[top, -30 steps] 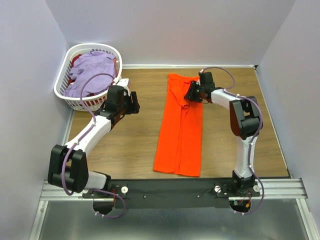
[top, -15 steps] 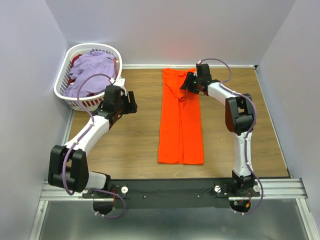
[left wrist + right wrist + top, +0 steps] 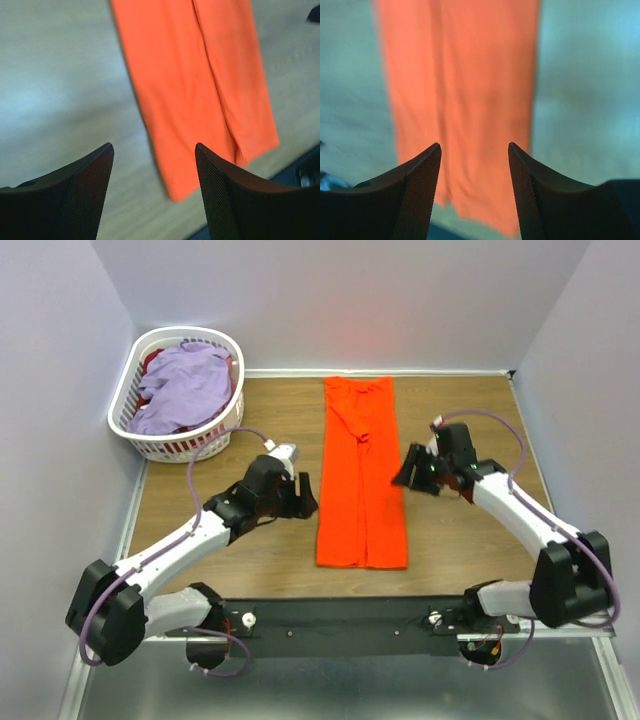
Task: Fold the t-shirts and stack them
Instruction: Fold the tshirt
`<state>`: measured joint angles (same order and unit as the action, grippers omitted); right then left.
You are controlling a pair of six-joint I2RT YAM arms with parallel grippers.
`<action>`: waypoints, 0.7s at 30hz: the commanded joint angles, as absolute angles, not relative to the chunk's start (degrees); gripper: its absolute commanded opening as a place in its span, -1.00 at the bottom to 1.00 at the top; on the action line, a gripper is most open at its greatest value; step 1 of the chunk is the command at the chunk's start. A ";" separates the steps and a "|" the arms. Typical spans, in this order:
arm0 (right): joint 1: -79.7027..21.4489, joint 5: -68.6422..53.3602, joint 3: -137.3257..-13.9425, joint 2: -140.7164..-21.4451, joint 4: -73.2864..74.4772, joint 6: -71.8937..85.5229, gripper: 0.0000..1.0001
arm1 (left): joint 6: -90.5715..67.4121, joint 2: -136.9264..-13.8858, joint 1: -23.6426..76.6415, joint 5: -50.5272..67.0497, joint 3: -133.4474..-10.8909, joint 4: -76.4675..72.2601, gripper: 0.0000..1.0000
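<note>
Right tool (image 3: 405,473) withdrawn, orange t-shirt (image 3: 360,480) edges free

The orange t-shirt (image 3: 361,475) lies flat on the desk (image 3: 280,410), folded lengthwise into a long narrow strip with a fold edge running down its middle. One short end reaches the far edge. The lavender t-shirt (image 3: 185,385) sits crumpled in the basket (image 3: 176,445) at the far left corner.

Left tool (image 3: 303,497) and right tool (image 3: 403,474) point inward, both spread wide, gripping nothing.
</note>
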<state>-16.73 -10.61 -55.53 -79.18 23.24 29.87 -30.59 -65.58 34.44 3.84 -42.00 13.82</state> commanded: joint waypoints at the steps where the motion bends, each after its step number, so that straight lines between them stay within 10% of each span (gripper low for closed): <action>1: -18.37 -16.87 -41.24 -70.42 33.57 34.27 0.25 | -38.22 -63.46 39.98 3.78 -37.80 18.89 0.48; 21: -19.77 -21.18 -23.12 -61.61 31.03 42.71 -0.07 | -45.88 -73.39 51.68 5.45 -35.16 17.58 0.48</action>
<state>-18.94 -19.03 -25.34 -60.31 33.82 40.64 -44.88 -72.51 51.13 4.60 -34.06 18.57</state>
